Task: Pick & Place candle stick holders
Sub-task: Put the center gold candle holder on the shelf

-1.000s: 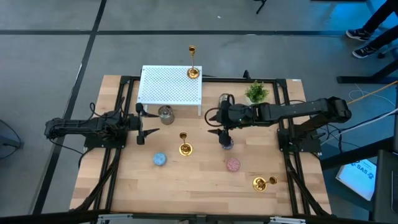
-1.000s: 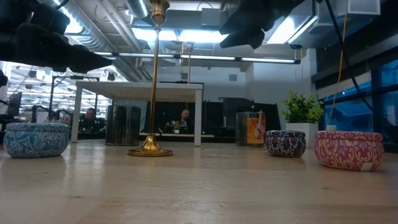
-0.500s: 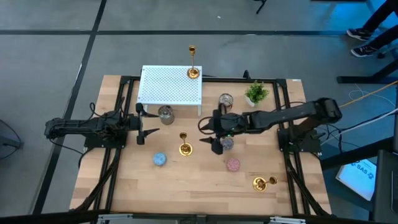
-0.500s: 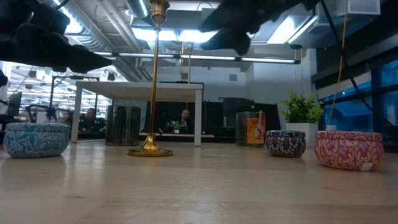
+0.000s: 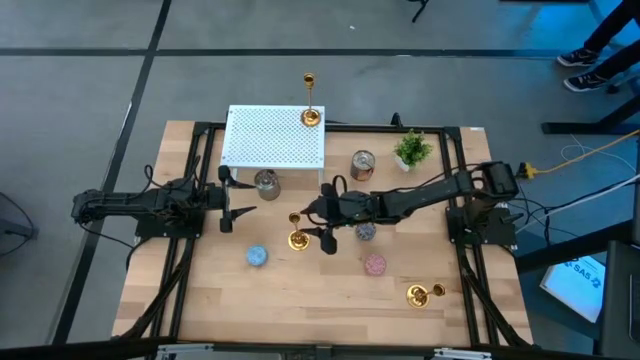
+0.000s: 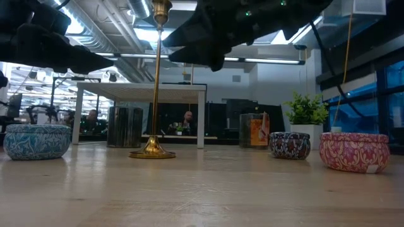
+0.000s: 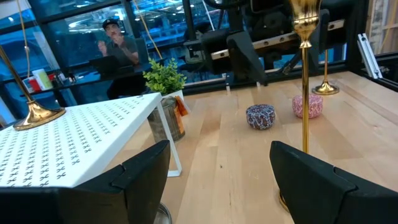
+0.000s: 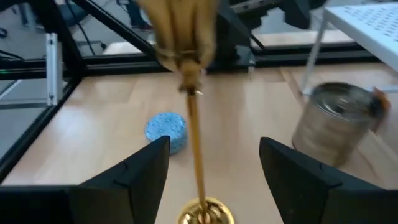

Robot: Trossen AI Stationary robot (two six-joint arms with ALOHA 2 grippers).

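Three gold candle stick holders stand upright on their round bases. One (image 5: 297,236) stands at the table's middle, one (image 5: 311,115) on the white perforated rack (image 5: 270,140) at the far side, and one (image 5: 420,294) near the front right. My right gripper (image 5: 320,225) is open just right of the middle holder. In the right wrist view its fingers stand on either side of the thin stem (image 8: 196,143) without touching it. My left gripper (image 5: 228,205) is open and empty at the table's left, facing the middle holder (image 7: 305,93).
A silver tin (image 5: 266,184) stands by the rack's leg, and a copper tin (image 5: 362,164) and a potted plant (image 5: 411,148) stand behind my right arm. A blue disc (image 5: 258,256), a speckled disc (image 5: 366,231) and a pink disc (image 5: 374,264) lie around the middle holder.
My right gripper has moved toward the table's left, away from the speckled disc and up to the middle candle stick holder, staying open. The holder has not moved.
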